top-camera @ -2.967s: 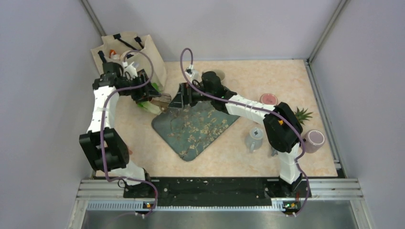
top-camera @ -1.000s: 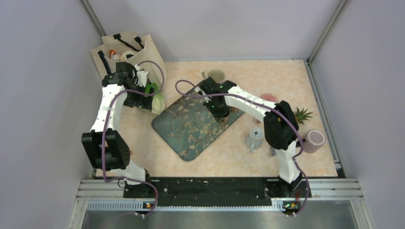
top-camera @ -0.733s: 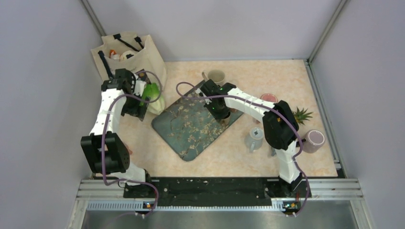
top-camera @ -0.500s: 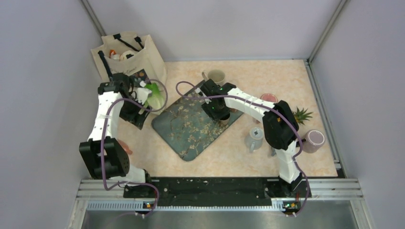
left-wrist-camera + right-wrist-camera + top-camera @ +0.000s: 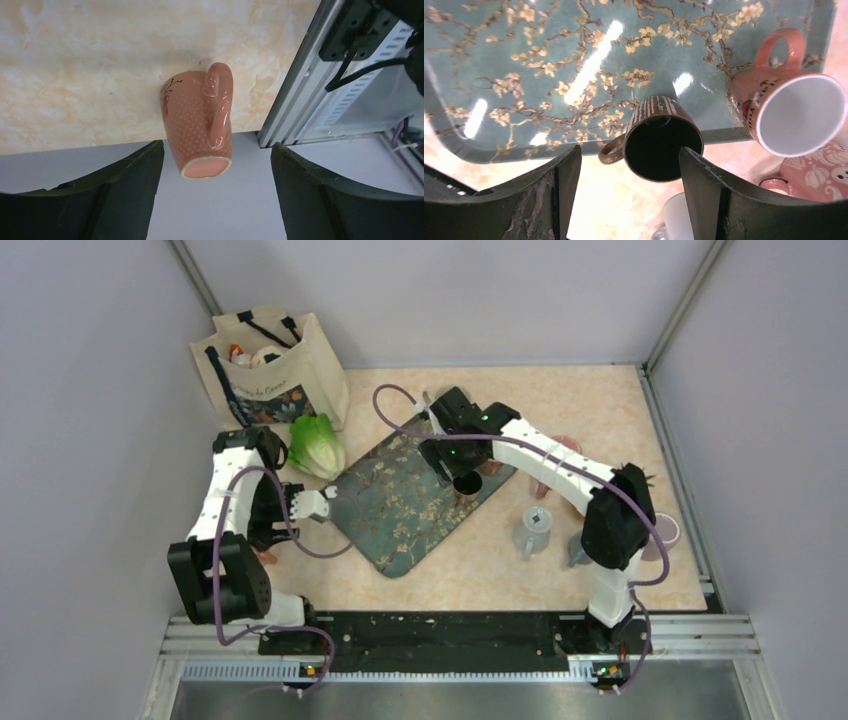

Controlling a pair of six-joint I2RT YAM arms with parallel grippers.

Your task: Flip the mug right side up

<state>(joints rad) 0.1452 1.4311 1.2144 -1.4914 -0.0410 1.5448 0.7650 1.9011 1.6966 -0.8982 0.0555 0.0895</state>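
The salmon mug [image 5: 197, 120] lies on its side at the table's near left edge. Its handle faces the left gripper [image 5: 217, 150], which is spread wide and holds nothing. I'd close on the body, lift clear, then roll it over. The right gripper [image 5: 628, 152], likewise spread, hangs over a dark mug [image 5: 659, 145] that looks empty, at the tray's [image 5: 549, 60] edge. The far-left bag [image 5: 270, 360] holds a few items.

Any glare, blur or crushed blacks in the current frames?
Right wrist: white glare streaks across the tray; dark mug interior reads pure black. Left wrist: pink mug sharp, left gripper's fingers dark, little detail. Top external: even light, soft shadows, no glare.
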